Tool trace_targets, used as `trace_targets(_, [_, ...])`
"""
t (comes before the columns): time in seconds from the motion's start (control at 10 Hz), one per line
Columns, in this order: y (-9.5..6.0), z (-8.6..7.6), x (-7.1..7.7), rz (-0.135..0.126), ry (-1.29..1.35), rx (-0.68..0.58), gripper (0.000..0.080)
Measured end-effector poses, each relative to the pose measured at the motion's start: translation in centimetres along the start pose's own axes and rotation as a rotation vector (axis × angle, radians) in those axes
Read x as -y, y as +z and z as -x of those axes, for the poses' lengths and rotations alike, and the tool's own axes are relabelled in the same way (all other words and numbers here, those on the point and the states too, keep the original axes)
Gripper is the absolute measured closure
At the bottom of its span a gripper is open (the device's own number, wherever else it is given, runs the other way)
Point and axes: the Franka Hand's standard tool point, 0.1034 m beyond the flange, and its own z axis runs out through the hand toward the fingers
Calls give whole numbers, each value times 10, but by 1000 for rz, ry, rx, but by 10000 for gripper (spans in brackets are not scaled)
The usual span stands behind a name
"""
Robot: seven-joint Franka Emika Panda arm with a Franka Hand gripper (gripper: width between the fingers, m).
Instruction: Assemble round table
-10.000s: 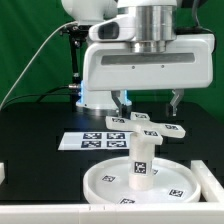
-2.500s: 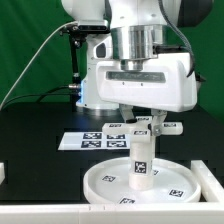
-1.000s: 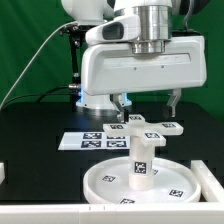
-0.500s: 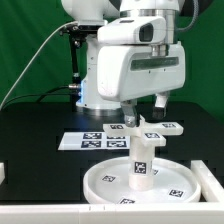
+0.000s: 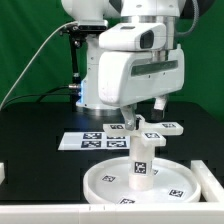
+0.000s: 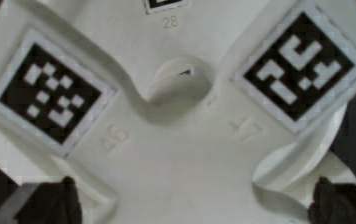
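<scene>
The round disc [image 5: 108,181] lies flat on the black table at the front. The short leg [image 5: 140,162] stands upright in its middle. The cross-shaped foot [image 5: 166,129] sits on top of the leg, with its tags facing up. My gripper [image 5: 145,112] hangs right over the foot, open, with one finger on each side of the foot's middle. In the wrist view the foot [image 6: 184,130] fills the frame. The gripper [image 6: 189,205] shows dark fingertips [image 6: 50,203] at its two edges, spread wide with white plastic between them.
The marker board [image 5: 93,140] lies flat behind the disc. A white rail [image 5: 40,212] runs along the table's front edge. A small white block [image 5: 3,172] sits at the exterior view's left. The arm's base [image 5: 92,96] stands behind.
Since a second ago my wrist has turned about the vertical over the foot, with the fingers still spread. The foot, leg and disc have stayed in place.
</scene>
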Motion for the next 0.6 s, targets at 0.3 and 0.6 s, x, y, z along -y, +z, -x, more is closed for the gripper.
trace_targets(0.3, [6, 2, -2, 5, 5, 0, 151])
trace_targets(0.6, [6, 2, -2, 5, 5, 1, 302])
